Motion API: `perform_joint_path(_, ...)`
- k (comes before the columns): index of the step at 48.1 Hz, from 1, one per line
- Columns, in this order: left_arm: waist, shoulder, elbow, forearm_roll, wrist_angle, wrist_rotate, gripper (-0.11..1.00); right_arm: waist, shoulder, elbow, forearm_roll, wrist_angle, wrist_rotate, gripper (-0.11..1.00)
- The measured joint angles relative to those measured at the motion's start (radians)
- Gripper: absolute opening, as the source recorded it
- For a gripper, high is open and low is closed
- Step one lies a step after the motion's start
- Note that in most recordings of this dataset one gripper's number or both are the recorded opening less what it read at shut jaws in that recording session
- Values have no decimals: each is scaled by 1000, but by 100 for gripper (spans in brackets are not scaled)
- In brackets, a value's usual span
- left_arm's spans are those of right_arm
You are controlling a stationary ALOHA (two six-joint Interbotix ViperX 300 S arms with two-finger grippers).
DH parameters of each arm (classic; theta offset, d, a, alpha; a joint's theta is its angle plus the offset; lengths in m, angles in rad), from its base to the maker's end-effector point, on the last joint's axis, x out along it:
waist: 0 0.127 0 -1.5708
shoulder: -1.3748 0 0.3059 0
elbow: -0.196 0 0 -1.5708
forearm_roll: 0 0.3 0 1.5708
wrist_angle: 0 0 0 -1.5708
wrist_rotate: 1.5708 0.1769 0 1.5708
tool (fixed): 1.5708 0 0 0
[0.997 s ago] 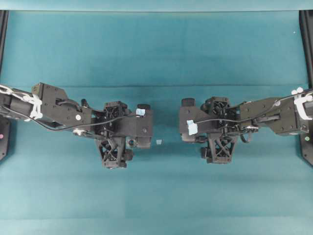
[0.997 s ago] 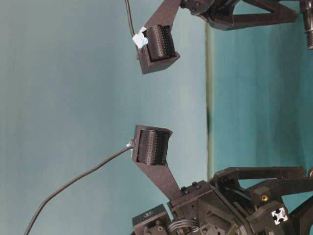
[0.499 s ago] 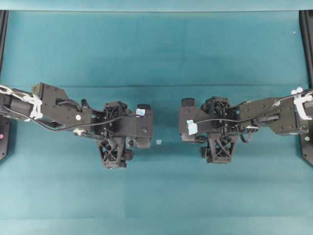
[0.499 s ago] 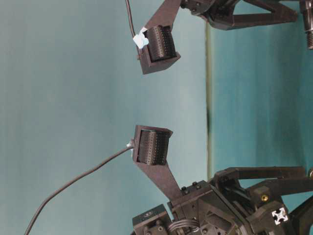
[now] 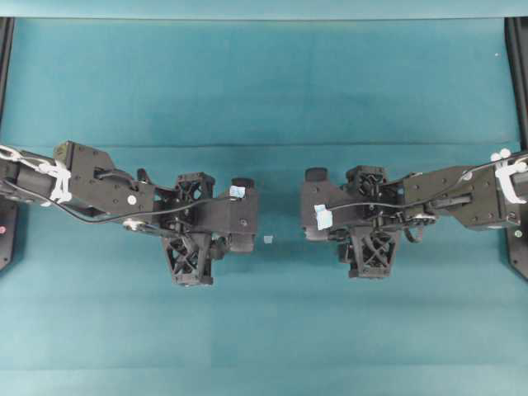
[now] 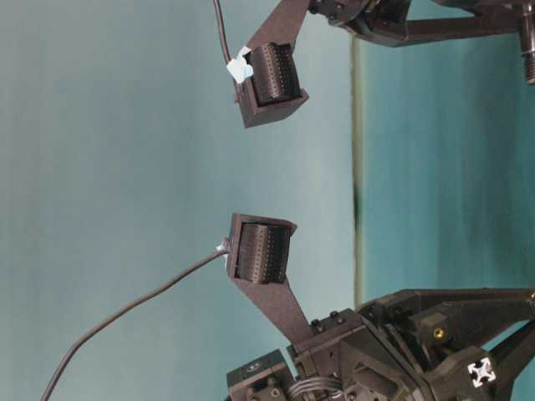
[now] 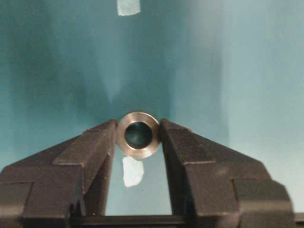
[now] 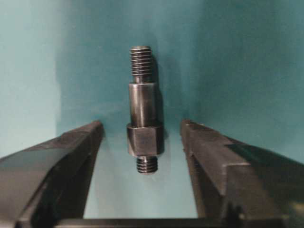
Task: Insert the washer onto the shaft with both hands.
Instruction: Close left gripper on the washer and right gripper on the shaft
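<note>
In the left wrist view the washer [image 7: 138,135], a silver ring with a dark hole, sits between the two black fingertips of my left gripper [image 7: 138,136]. Both fingertips touch its sides. I cannot tell whether it is off the cloth. In the right wrist view the shaft [image 8: 144,111], dark grey and stepped with threaded ends, lies on the teal cloth. My right gripper [image 8: 141,125] is open around its thick lower end, with a gap on each side. In the overhead view the left gripper [image 5: 231,219] and the right gripper [image 5: 328,216] face each other near the middle.
A pale tape bit [image 5: 268,239] lies on the cloth between the two grippers. Two whitish tape bits show in the left wrist view, one beyond the washer [image 7: 128,7] and one between the fingers [image 7: 133,171]. Black frame rails [image 5: 518,74] run along the side edges.
Both wrists have tilted and shifted slightly over the same spots. The small ring seen beside the left gripper in the earlier overhead frames is now hidden under it.
</note>
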Motion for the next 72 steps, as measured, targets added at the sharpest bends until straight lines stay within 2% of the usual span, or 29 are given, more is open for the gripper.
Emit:
perform_joint_path(27, -2, 0, 0, 0, 0, 2, 38, -3, 6, -3, 0, 5, -2, 1)
perform_joint_path(72, -2, 0, 0, 0, 0, 3, 38, -3, 0, -3, 2, 5, 0, 0)
